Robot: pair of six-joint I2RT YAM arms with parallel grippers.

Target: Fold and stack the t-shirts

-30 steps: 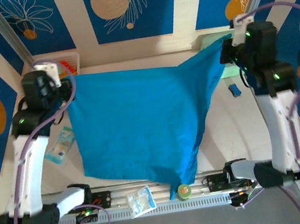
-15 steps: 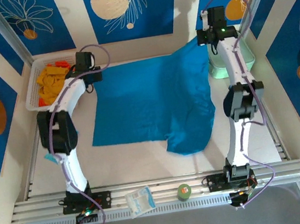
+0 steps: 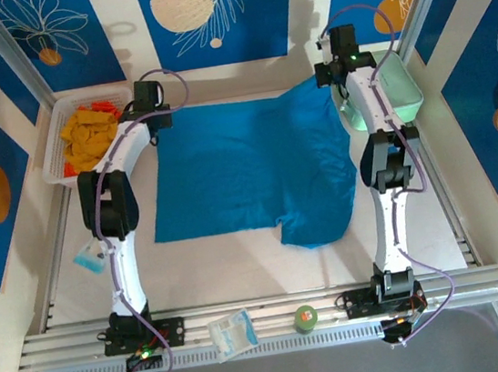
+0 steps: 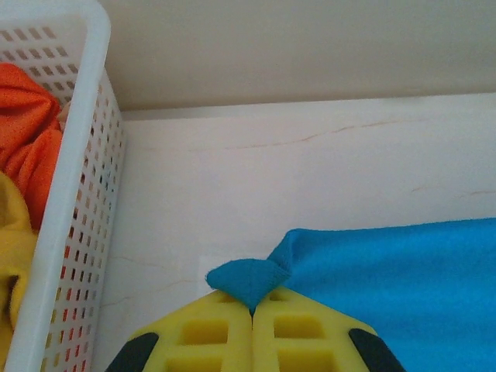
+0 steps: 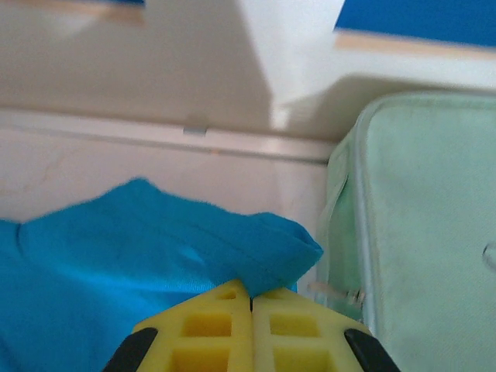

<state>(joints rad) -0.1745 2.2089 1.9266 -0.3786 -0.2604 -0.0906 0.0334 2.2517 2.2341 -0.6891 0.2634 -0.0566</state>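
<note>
Both arms at full reach, each pinching a far corner of the teal shirt (image 3: pixel 247 172)

I see the shirt spread on the table (image 3: pixel 240 260) between the arms, its far edge near the back wall and its near right part bunched into a lobe that reaches toward me. My left gripper (image 4: pixel 252 308) has its yellow fingers (image 4: pixel 232 311) pressed together on the far left corner, with a small tip of fabric poking out past them, just beside the white basket (image 4: pixel 85 155) of orange and yellow cloths (image 4: pixel 23 116). My right gripper (image 5: pixel 250 301) is clamped the same way on the far right corner, where the fabric rises in a fold just beside the mint case (image 5: pixel 418 217)
</note>
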